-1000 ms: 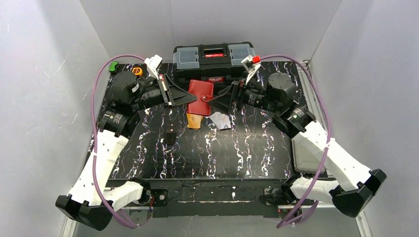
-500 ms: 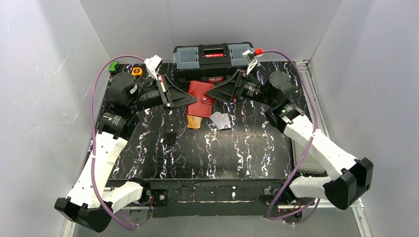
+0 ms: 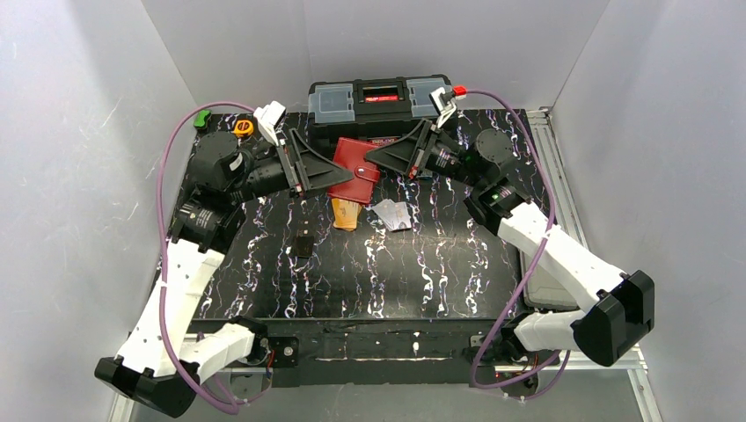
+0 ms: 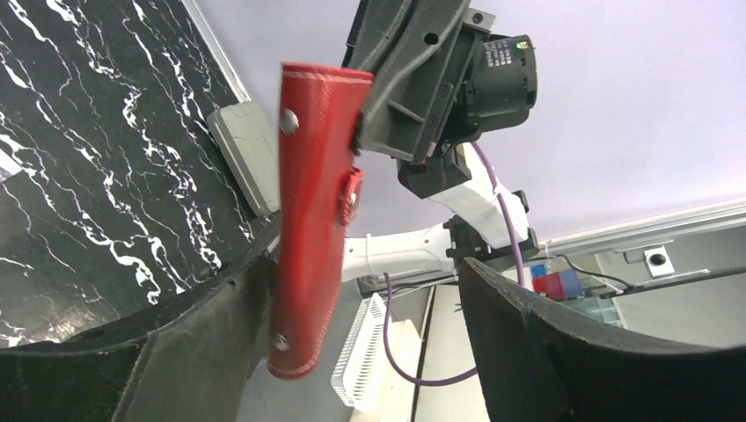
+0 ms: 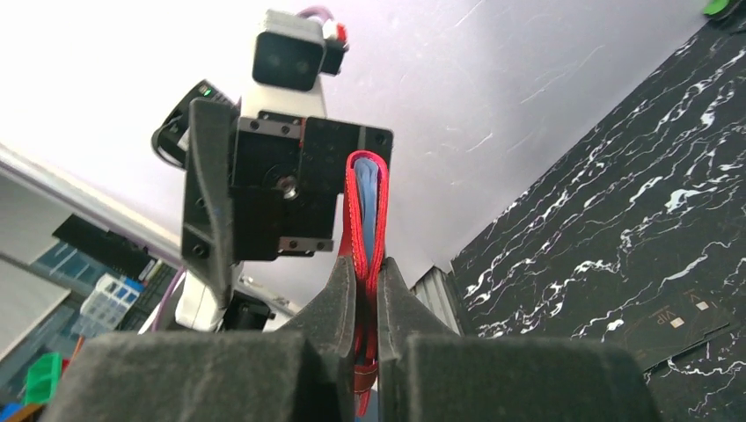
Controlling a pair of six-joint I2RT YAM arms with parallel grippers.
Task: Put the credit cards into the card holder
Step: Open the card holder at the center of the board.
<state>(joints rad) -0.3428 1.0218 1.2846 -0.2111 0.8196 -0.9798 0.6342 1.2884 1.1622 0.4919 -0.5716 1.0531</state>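
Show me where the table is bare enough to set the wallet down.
The widest bare patch is the near half of the table, in front of the orange cards and grey cards, right of the black block. The back centre is crowded: the left pincer and right pincer meet at the wallet, just before the toolbox.

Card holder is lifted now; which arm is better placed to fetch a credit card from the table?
Left, probably. The right gripper is shut on the card holder, so it is busy. The left gripper is open, clamping nothing, and the orange credit cards lie on the table near it.
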